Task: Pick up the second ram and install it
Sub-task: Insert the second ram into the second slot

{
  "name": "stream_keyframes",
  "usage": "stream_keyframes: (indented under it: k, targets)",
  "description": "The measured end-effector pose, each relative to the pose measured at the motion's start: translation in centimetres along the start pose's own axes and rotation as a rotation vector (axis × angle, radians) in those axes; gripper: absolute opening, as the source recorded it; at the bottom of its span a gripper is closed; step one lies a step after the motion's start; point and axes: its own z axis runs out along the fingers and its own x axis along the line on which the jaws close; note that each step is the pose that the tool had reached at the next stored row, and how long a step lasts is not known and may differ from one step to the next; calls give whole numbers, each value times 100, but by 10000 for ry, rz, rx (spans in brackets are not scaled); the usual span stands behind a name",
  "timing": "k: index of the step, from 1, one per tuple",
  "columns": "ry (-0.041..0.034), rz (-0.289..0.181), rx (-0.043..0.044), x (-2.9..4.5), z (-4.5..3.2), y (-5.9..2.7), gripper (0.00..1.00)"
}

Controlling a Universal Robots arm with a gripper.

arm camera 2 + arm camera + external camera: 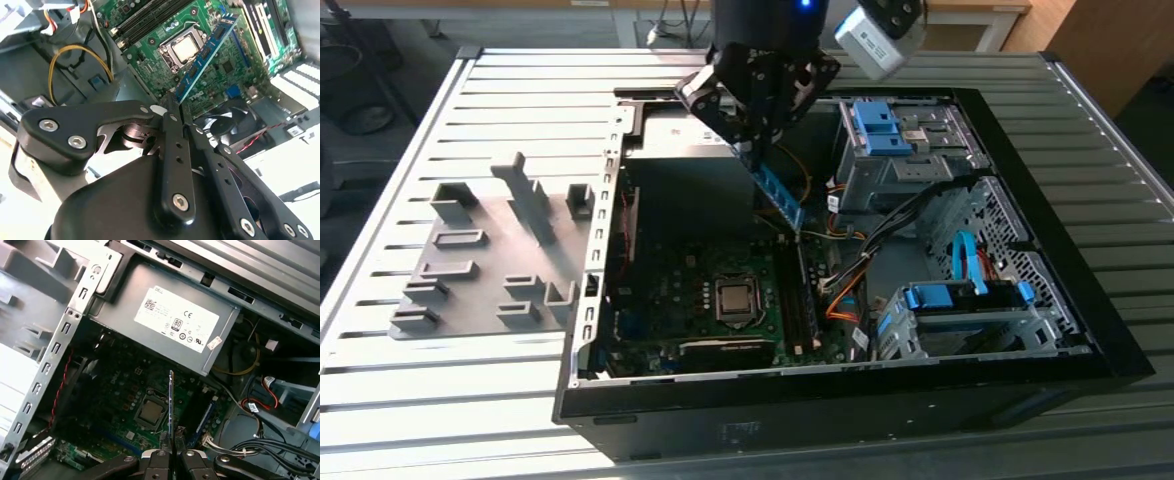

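The second ram [781, 196] is a slim blue board with black chips, hanging tilted over the open computer case [614, 230]. My gripper [750, 150] is shut on its upper end. In the second wrist view the ram [207, 52] stretches away from the gripper [172, 102] across the green motherboard [150, 50], beside the processor socket [184, 46]. The first wrist view shows the ram [171, 400] edge-on, rising from the gripper [171, 439] above the socket [150, 411]. The dark memory slots [798, 300] lie below it, and a blue stick [207, 419] appears to sit in them.
A grey slotted holder [494, 250] lies on the ribbed table at the exterior view's left. Inside the case are the power supply [175, 322], light-blue drive-bay clips [881, 125] [961, 295], a fan [232, 122] and loose cables [854, 275].
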Motion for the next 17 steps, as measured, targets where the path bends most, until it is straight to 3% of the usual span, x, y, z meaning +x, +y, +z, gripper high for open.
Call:
stream_keyframes:
  k: [6, 12, 17]
  targets:
    - [11, 842, -16, -6, 33, -1, 14]
    - [13, 1175, -25, -47, 77, -20, 14]
    - [24, 2076, -43, -48, 118, -19, 14]
